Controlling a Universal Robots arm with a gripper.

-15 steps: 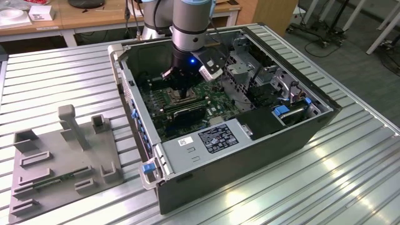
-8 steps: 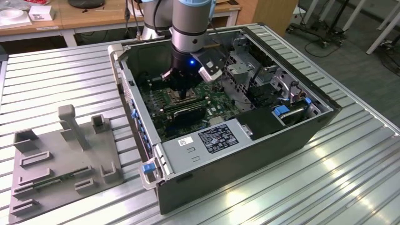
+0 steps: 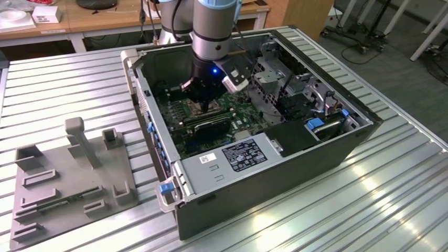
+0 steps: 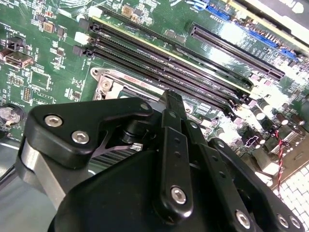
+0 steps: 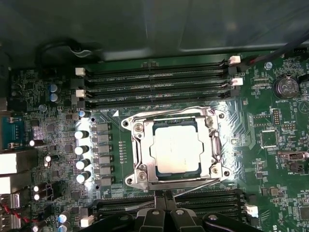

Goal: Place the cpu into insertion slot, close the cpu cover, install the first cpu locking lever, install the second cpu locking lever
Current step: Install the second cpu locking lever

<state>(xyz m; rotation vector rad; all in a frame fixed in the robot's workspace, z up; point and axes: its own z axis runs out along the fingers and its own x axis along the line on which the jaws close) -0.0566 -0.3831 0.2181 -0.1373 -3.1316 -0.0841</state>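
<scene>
While the arm reached down into the open computer case [image 3: 294,157] on the ribbed worktop [image 3: 392,210], the end effector [image 5: 165,197] stood at the edge of the insertion slot [image 5: 126,145]; its fingers [image 5: 159,205] were pressed together, gripping nothing visible; the cpu [image 5: 175,149] lay seated in the slot, framed by the cpu cover [image 5: 212,145], which lay flat over it; memory slots [image 5: 154,87] ran along both sides of the socket; a grey fixture [image 3: 70,178] sat on the worktop toward the exterior view's left.
</scene>
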